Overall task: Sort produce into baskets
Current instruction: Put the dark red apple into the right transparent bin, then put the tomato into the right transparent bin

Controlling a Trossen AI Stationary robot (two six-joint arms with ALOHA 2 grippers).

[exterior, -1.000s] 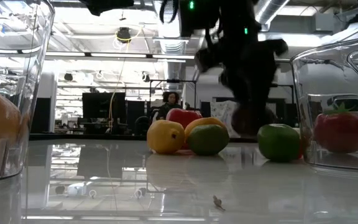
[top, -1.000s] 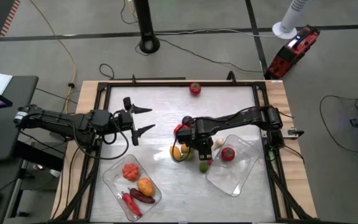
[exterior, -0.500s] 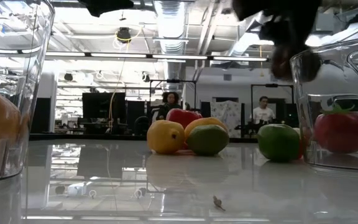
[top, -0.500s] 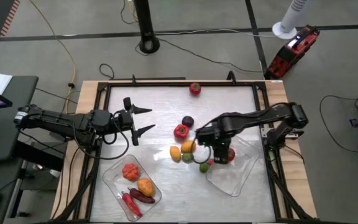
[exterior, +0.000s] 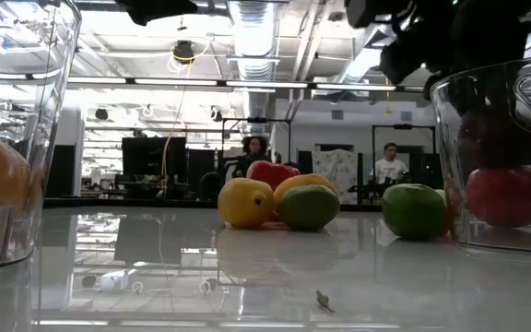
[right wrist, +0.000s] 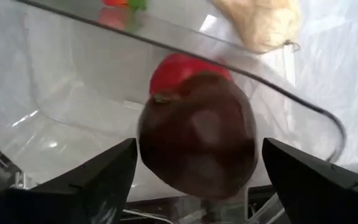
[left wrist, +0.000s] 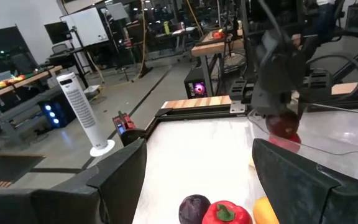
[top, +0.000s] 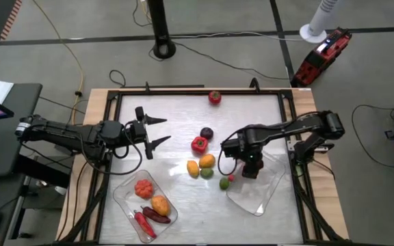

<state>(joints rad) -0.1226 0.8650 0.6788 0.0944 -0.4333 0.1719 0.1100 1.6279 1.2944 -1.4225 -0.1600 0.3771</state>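
Hovering over the right clear tray (top: 262, 195), the right claw (top: 250, 166) stands spread wide, and a dark purple fruit (right wrist: 197, 143) sits between its fingers, apparently just let go above the red tomato (right wrist: 180, 67) so it lands inside. Both wrist views show this fruit; from above the arm hides it. The left claw (top: 157, 132) waits open over the worktop (top: 176, 109), beyond the left tray (top: 125, 198) holding 4 pieces.

The right arm reaches in from the right edge, elbow bent, its gripper (top: 251, 166) pointing down with fingers spread apart. The left arm lies stretched out level, its gripper (top: 157, 131) parted, empty.
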